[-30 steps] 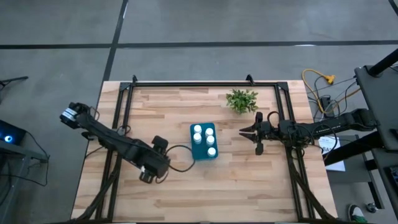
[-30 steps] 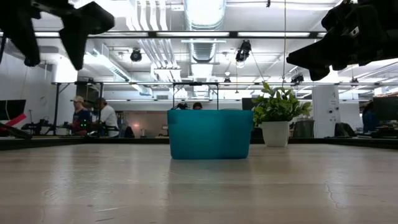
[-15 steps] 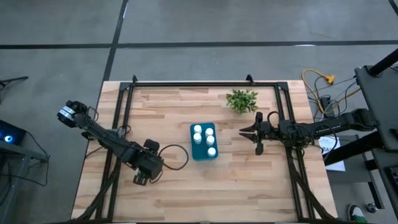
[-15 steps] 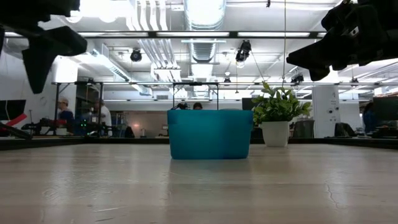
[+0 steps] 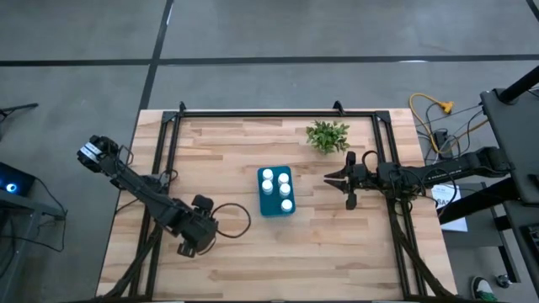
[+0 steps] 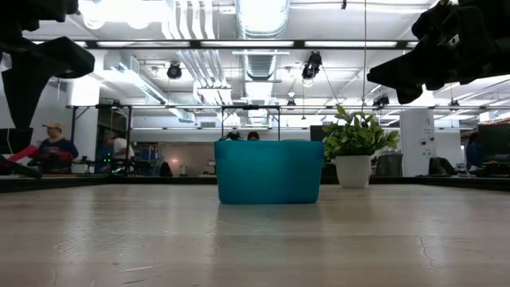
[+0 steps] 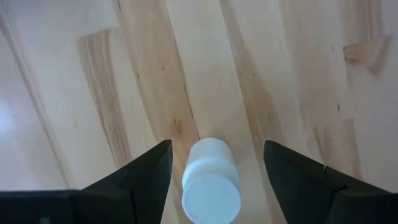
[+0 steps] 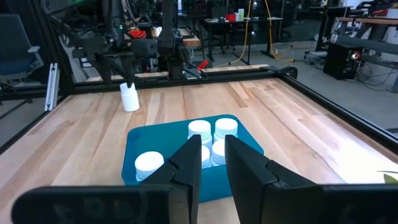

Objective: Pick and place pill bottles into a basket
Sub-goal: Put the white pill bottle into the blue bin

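Seen from above, a wooden surface [image 5: 337, 252] holds a teal basket [image 5: 263, 202] near its middle, with five white caps of pill bottles [image 5: 285, 190] showing inside it and a small green plant [image 5: 327, 135] behind it. The left arm reaches in from the left, and its left end effector [image 5: 187, 244] hangs low over the front left of the surface, well apart from the basket; whatever is under it is hidden here. The right end effector [image 5: 337, 179] waits just beside the basket's right side. From table height, the basket [image 6: 269, 183] stands side-on with the plant [image 6: 355, 151] to its right; its wall hides the contents, both arms are only dark shapes at the top corners, and people sit in the room far behind. The left wrist camera supplies what the others miss: one white bottle [image 7: 210, 183] stands upright on the wood between the spread fingers [image 7: 149, 168] of the left end effector [image 7: 217, 144], which do not touch it. The right wrist camera looks past the right end effector [image 8: 213, 146], whose fingers are nearly pressed together and hold nothing, into the basket [image 8: 134, 146], and shows that lone bottle [image 8: 129, 98] standing beyond it. The step in hand looks like picking up the last bottle; the next move likely calls for lowering, closing on its body, then carrying it to the basket's free spot.
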### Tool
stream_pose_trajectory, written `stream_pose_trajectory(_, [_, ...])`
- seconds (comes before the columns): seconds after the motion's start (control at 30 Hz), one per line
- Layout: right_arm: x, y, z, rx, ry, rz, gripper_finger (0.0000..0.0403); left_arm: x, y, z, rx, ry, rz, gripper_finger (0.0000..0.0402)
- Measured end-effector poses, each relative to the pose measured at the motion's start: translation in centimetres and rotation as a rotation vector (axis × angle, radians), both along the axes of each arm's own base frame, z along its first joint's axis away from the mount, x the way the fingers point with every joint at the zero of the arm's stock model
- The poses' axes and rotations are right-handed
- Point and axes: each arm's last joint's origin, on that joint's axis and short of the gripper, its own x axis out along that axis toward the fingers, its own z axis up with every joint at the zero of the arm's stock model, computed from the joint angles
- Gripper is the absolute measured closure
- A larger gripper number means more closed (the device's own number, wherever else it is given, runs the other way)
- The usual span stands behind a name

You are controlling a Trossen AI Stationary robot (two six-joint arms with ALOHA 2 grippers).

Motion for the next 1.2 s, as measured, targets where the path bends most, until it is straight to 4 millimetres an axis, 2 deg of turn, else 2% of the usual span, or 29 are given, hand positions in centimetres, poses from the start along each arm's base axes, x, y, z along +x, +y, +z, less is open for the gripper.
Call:
stream_pose_trajectory(0.23, [0.0, 0.0, 0.0, 0.0, 0.0, 0.0, 0.0339, -0.1, 0.1, -0.2, 0.02, -0.003, 0.0, 0.0167])
stream_pose_trajectory(0.47, [0.0, 0.0, 0.0, 0.0, 0.001, 0.0, 0.0339, -1.1, 0.8, -1.6, 0.042, 0.034, 0.02, 0.0167])
stream_pose_trajectory(0.8, [0.0, 0.0, 0.0, -0.002, 0.001, -0.015, 0.0339, -2.2, 1.6, -2.4, 0.016, 0.014, 0.053, 0.0167])
stream_pose_trajectory(1.2, [0.0, -0.1, 0.0, -0.003, 0.002, -0.023, 0.0339, -2.2, 1.6, -3.4, -0.021, 0.005, 0.066, 0.0167])
